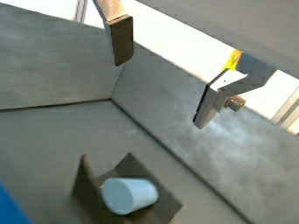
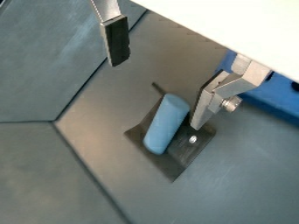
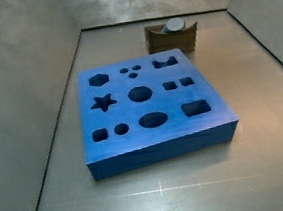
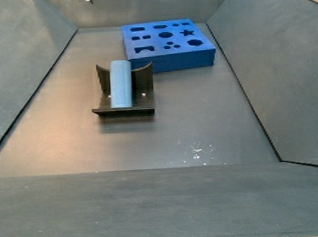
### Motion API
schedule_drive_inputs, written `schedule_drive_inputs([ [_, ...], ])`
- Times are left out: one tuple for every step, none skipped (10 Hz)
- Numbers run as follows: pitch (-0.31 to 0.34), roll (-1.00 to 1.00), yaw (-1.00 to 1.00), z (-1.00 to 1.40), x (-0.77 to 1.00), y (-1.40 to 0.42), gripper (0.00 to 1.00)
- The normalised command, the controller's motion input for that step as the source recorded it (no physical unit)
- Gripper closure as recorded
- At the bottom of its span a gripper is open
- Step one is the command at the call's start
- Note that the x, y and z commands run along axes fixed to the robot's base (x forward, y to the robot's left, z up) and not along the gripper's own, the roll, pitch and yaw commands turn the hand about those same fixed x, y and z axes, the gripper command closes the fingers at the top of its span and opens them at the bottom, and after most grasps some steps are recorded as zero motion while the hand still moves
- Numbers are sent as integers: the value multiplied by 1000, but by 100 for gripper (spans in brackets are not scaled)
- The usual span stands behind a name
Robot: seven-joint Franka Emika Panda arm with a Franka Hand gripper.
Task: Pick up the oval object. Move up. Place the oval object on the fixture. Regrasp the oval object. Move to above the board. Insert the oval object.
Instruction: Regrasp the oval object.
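The pale blue oval object (image 4: 120, 82) rests in the dark fixture (image 4: 122, 105), at 10 o'clock in that side view. The blue board (image 4: 169, 45), holes up, lies apart at 1 o'clock. The gripper (image 2: 162, 70) hangs above, jaws apart, empty.

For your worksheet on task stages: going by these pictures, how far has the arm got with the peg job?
Done: the peg rests on the fixture. In hand: the regrasp, with the gripper open above the peg, fingers apart and holding nothing. Left: carrying it over the board and inserting it; none of the holes visibly holds a peg.
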Motion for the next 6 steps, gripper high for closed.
schedule_drive_inputs([
  [181,1000,110,-24,117,-42,0],
  [211,1000,150,-23,115,-44,0],
  [238,1000,195,-25,115,-42,0],
  [208,774,221,-26,119,-48,0],
  [173,596,238,-24,126,-51,0],
  [152,477,244,-25,129,-53,0],
])
